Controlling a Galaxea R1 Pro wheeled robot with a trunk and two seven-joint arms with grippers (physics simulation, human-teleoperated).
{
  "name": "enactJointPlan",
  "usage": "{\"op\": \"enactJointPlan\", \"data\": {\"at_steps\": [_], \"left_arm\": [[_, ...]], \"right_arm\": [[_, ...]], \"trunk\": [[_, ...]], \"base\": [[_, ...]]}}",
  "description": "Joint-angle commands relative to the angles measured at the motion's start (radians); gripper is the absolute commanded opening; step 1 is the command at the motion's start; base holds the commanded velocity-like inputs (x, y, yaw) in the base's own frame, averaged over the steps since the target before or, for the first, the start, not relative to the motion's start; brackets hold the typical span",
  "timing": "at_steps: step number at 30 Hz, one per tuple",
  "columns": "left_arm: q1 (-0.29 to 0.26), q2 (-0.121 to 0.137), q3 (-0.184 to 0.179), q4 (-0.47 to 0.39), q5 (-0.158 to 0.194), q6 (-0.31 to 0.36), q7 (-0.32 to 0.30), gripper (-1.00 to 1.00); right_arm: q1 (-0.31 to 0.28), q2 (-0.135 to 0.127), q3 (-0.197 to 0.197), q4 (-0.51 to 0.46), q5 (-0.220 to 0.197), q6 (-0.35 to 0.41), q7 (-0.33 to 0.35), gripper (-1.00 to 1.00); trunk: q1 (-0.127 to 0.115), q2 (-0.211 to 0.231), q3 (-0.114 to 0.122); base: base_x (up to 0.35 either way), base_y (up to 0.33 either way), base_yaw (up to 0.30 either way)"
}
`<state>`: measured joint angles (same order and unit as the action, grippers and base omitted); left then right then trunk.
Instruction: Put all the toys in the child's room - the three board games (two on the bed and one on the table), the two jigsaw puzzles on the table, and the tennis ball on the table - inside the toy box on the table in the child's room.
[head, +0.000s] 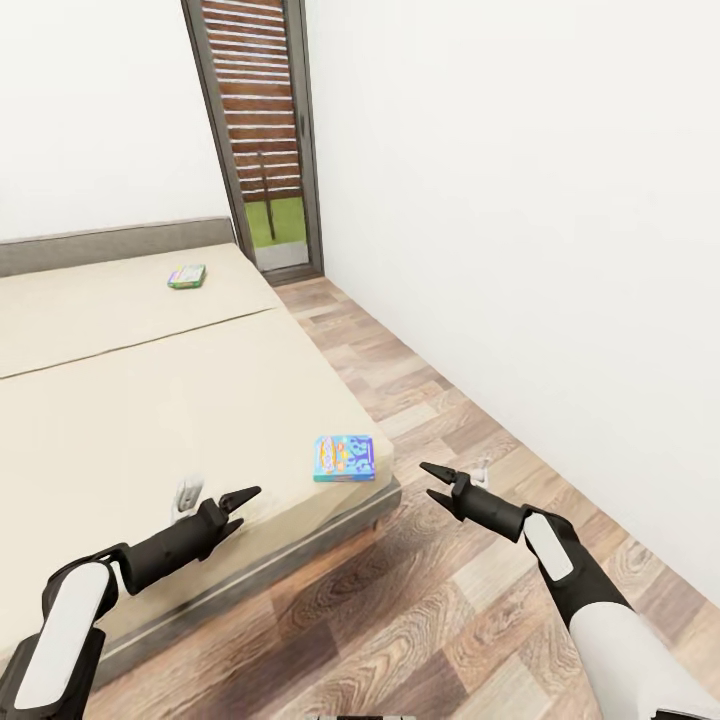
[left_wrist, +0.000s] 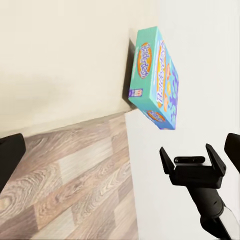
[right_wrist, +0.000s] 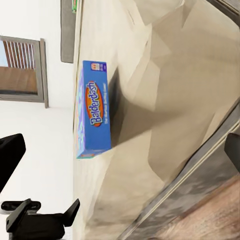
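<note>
At the bed's (head: 150, 400) near right corner, the blue board game (head: 344, 457) lies flat, close to both edges. A 2nd game, green and yellow (head: 187, 276), lies far up the mattress near the headboard, well apart from the first; its print is too small for us to read. Our left gripper (head: 238, 502) hangs over the near edge of the bed with its jaws parted and empty. Our right gripper (head: 440, 484) hangs over the wood floor just off that corner, jaws likewise spread, nothing between them.

We read "Balderdash" in an orange oval on the blue box's side in the right wrist view (right_wrist: 93, 115), and again along its face in the left wrist view (left_wrist: 156, 77).

We judge it a light, stiff cardboard box with a smooth, possibly slippery finish. Because it lies flat on a soft mattress, we would pinch it across its thin edges, or nudge it past the bed's edge first.
</note>
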<state>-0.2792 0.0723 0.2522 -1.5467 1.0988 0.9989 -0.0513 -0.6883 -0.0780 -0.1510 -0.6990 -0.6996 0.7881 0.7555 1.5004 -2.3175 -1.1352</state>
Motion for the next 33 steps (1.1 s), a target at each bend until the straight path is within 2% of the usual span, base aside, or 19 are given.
{"op": "enactJointPlan", "data": {"at_steps": [1,5,13,18,33], "left_arm": [[-0.012,0.001,0.007,-0.002,-0.003,0.008,-0.006,1.0],[-0.042,0.004,0.018,-0.006,0.005,0.018,-0.008,1.0],[-0.136,0.009,0.026,-0.011,0.056,0.036,-0.005,1.0],[-0.168,0.009,0.025,-0.016,0.073,0.041,-0.004,1.0],[-0.198,0.002,0.023,-0.021,0.088,0.044,-0.001,1.0]], "right_arm": [[-0.001,0.001,-0.001,-0.001,-0.001,0.006,0.002,1.0],[-0.001,0.003,0.0,-0.004,0.0,0.006,0.001,1.0],[-0.001,0.004,0.002,-0.01,-0.001,0.007,0.001,1.0],[-0.001,0.005,0.002,-0.011,-0.001,0.007,0.001,1.0],[-0.001,0.001,0.003,-0.022,-0.001,0.009,0.001,1.0]], "trunk": [[0.0,0.0,-0.001],[0.0,0.0,-0.001],[0.0,0.0,-0.001],[0.0,0.0,-0.001],[0.0,0.0,-0.001]], "base": [[0.0,0.0,0.0],[0.0,0.0,0.0],[0.0,0.0,0.0],[0.0,0.0,0.0],[0.0,0.0,0.0]]}}
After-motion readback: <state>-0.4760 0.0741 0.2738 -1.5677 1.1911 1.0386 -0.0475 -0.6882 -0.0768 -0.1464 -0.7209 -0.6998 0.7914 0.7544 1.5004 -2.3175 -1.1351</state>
